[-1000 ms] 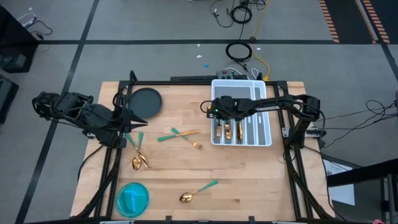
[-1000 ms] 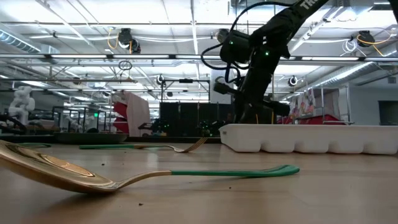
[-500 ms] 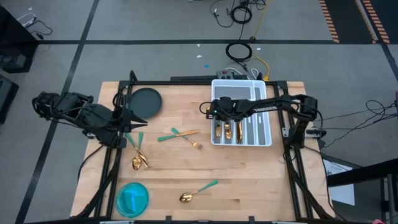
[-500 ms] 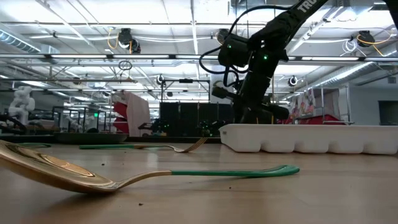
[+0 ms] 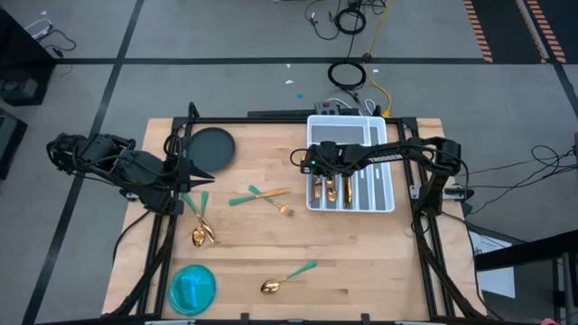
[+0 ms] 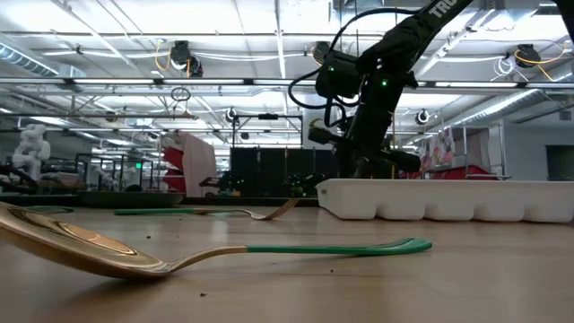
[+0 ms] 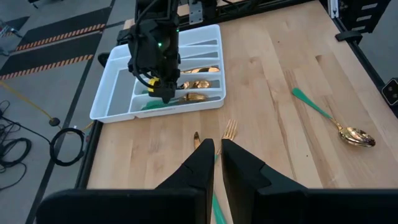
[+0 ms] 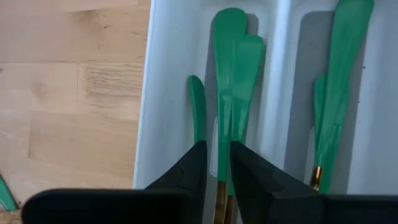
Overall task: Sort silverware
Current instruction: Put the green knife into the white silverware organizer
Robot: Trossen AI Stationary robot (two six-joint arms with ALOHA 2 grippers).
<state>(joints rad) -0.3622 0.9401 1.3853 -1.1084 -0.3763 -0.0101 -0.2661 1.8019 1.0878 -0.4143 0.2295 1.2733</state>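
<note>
Right now the silverware is split between the white compartmented tray (image 5: 352,119) and the bare desk (image 5: 379,262). Several gold-headed, green-handled pieces (image 5: 330,190) lie in the tray's left-hand slots, at the far right of the desk.

Out on the wood, a fork and another piece (image 5: 269,196) lie crossed near the middle. A spoon and another piece lie together toward the left. One more spoon (image 5: 287,277) rests alone near the front edge.

My right gripper (image 5: 318,167) hangs over the left side of the tray. From its wrist I look straight down on broad green handles (image 8: 231,74) in one slot, with a slim handle (image 8: 197,106) beside them. One handle lines up with the narrow gap between the jaws; I cannot tell whether they pinch it or stand free of it.

My left gripper (image 5: 194,173) waits over the left part of the desk, just beyond the left-hand pair, its jaws nearly pressed together around nothing.

A dark round plate (image 5: 212,147) sits at the far left, and a blue-green round dish (image 5: 192,287) at the near left corner.
</note>
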